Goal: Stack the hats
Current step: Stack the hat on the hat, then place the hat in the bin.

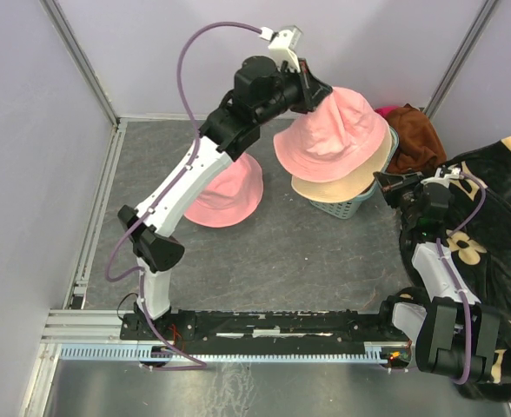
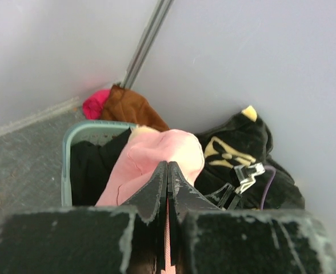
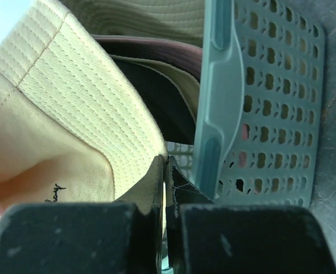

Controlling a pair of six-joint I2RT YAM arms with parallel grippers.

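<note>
A pink hat [image 2: 151, 157] sits in the left gripper [image 2: 167, 169], a beige hat [image 3: 71, 103] in the right gripper [image 3: 165, 162]. The basket [image 3: 214, 114] beside the right jaws is teal.

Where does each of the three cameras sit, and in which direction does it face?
Top external: above and behind the arms, looking down on the table; both arms show, the left gripper holding up a pink hat.
Left wrist: on the raised left arm, facing the far right corner; its shut fingers pinch the pink hat.
Right wrist: low beside the teal basket, facing it; the right gripper pinches the beige hat at its brim.
Shared: both wrist views show the teal basket.
</note>
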